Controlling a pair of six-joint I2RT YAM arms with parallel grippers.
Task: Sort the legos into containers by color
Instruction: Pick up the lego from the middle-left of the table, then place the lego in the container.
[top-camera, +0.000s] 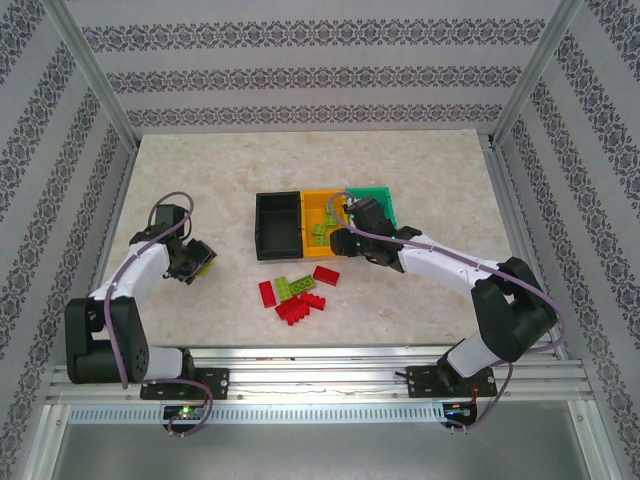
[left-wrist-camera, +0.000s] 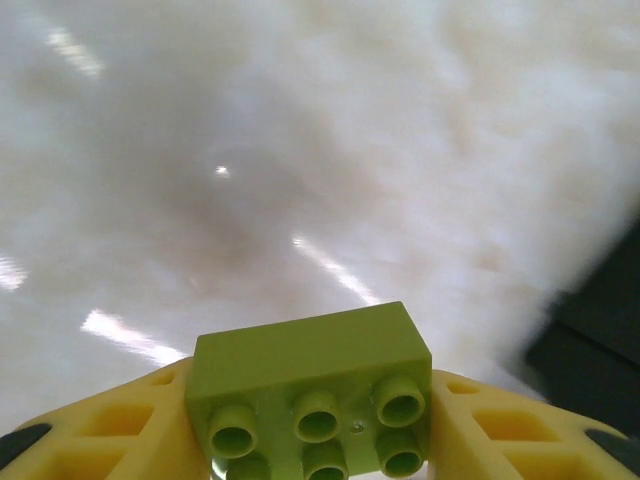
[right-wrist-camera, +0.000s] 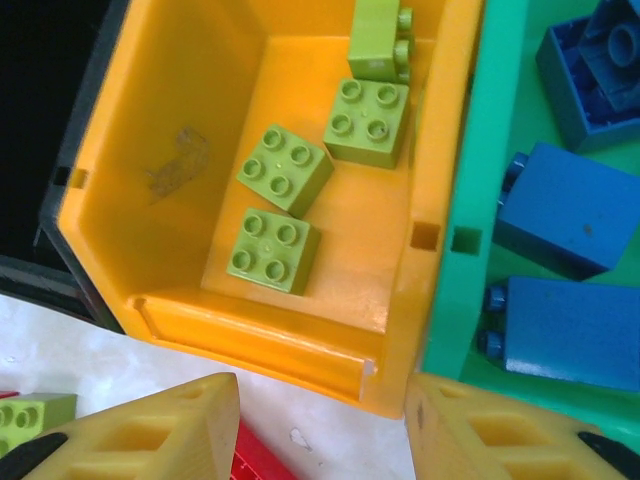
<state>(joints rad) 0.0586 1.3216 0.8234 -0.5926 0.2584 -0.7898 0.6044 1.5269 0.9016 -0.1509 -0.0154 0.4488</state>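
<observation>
I see a pale marbled table (top-camera: 200, 180). Near its middle three containers stand touching in a row: a black bin (top-camera: 278, 250) on the left, an orange bin (top-camera: 320, 194) between, a green bin (top-camera: 372, 190) on the right. Just nearer lie loose red bricks (top-camera: 300, 307) and two lime green bricks (top-camera: 283, 287).

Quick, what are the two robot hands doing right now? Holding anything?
Left gripper: closed on a lime green brick.
Right gripper: open, holding nothing, above the near edge of the orange bin.
</observation>
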